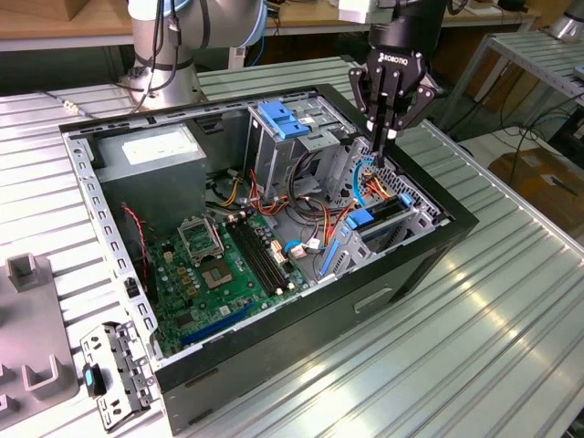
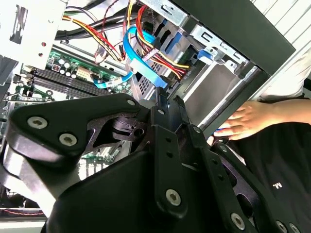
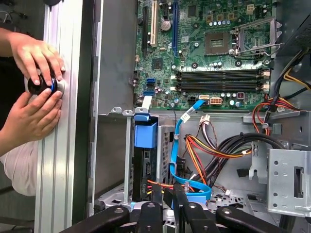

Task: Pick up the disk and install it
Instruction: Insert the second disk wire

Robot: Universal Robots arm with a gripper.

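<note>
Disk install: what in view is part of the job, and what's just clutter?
Job: disk, sitting in the case's bay; gripper close over it, fingers shut.
Lying about: blue cable, motherboard, a person's hands, loose bracket on the table.

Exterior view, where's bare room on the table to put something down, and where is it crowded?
Bare table lies to the exterior view's right of the computer case and along its near wall. The exterior view's left is crowded by a grey fixture and a metal bracket. Inside the case, cables crowd the space below the gripper.
</note>
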